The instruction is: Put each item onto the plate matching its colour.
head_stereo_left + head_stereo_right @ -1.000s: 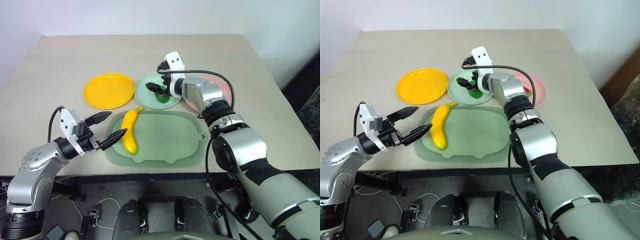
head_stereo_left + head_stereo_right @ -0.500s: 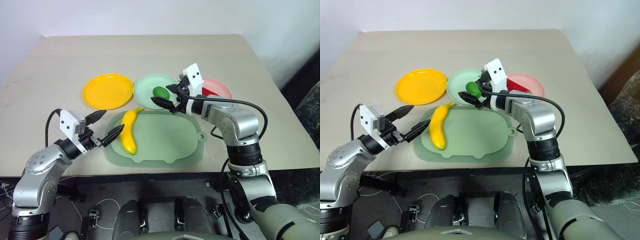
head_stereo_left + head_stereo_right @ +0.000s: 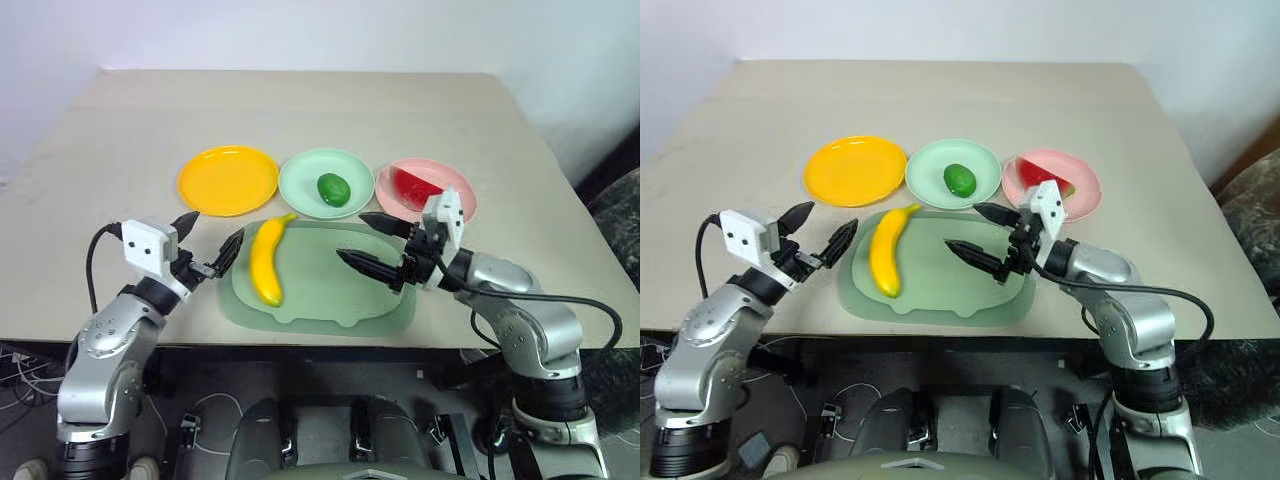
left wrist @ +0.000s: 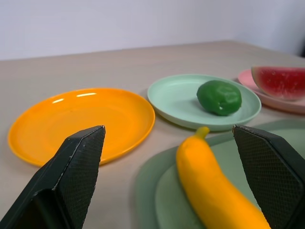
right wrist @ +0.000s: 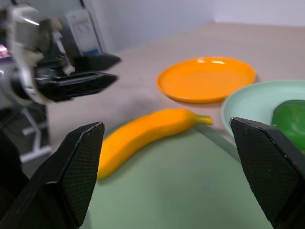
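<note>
Table (image 3: 300,110): beige top, flat and plain; everything listed here stands on it.
Tray (image 3: 330,295): pale green, rounded rectangle with a small tab on its right end; lies at the near edge of the table, just in front of the row of plates.
Yellow plate (image 3: 228,180): round, yellow-orange, glossy, shallow rim; leftmost in the row, nothing on it.
Green plate (image 3: 305,185): round, pale mint; middle of the row, close beside the yellow plate.
Pink plate (image 3: 455,195): round, pink; rightmost in the row.
Left gripper (image 3: 207,242): two black pointed fingers spread wide, holding nothing; hangs at the left end of the tray, aimed toward the banana and apart from it.
Right gripper (image 3: 372,245): two black pointed fingers spread wide, holding nothing; hangs over the right half of the tray, pointing left across it.
Banana (image 3: 265,260): yellow, smooth, gently curved, one end tapering to a small stem that points toward the green plate; lies on the left part of the tray, lengthwise front to back.
Watermelon wedge (image 3: 413,187): red flesh, thin green rind along the outer edge; sits on the pink plate.
Green fruit (image 3: 333,189): dark green, small, oval, slightly lumpy; rests near the middle of the green plate.
</note>
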Robot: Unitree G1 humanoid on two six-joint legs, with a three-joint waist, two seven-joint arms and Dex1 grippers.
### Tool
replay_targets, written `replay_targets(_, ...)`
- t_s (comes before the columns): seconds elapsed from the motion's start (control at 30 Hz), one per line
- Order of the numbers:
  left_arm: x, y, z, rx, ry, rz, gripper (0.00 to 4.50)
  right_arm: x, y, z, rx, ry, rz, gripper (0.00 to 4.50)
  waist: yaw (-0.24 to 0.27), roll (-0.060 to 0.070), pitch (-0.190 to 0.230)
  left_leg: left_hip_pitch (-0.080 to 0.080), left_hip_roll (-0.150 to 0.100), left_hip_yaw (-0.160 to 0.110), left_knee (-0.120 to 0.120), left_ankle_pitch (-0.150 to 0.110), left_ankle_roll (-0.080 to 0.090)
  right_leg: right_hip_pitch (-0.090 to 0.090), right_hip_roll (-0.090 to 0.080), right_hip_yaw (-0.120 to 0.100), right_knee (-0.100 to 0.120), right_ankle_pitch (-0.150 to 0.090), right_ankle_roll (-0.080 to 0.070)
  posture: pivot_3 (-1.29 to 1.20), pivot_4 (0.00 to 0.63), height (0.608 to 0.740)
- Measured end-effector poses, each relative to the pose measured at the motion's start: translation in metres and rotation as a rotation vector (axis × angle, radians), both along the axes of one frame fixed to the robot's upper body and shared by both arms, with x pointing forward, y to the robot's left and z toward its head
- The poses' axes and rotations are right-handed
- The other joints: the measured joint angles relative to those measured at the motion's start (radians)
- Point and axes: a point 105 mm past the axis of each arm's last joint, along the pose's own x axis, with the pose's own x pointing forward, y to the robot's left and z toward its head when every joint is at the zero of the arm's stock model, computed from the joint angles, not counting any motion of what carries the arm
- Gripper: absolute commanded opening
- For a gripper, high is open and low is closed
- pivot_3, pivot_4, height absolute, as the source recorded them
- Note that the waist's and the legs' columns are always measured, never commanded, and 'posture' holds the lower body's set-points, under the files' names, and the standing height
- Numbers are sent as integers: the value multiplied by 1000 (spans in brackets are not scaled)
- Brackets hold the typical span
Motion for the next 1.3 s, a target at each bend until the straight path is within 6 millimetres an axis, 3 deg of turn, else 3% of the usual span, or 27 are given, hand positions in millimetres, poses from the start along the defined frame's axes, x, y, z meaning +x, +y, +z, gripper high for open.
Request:
replay_targets(0.47,14,-24,-22,99,169,141,4500,-5,5,-3,-36,-72,34,4453,0,0,0,0,0,-1,0,0,0,0,0,0,0,0,0,0,150,695)
replay_targets(0.67,13,-37,-27,96,249,65,4500,-5,5,-2,-48,-102,26,4453,0,0,0,0,0,-1,0,0,0,0,0,0,1,0,0,0,150,695)
replay_targets(0.9,18,-39,-37,112,352,50,4500,-3,6,-2,-49,-101,5,4453,0,0,0,0,0,-1,0,0,0,0,0,0,1,0,0,0,150,695)
replay_targets(1.07,22,-45,-44,107,423,11,4500,4,8,9,-56,-123,-27,4453,0,0,0,0,0,-1,0,0,0,0,0,0,1,0,0,0,150,695)
replay_targets(1.17,22,-49,-48,98,461,-18,3889,8,8,12,-59,-122,-51,4500,0,0,0,0,0,-1,0,0,0,0,0,0,1,0,0,0,150,695)
replay_targets(1.3,21,-53,-47,73,487,-63,2600,9,7,11,-62,-111,-72,4500,0,0,0,1,0,-1,1,0,0,1,0,0,1,0,0,0,150,695)
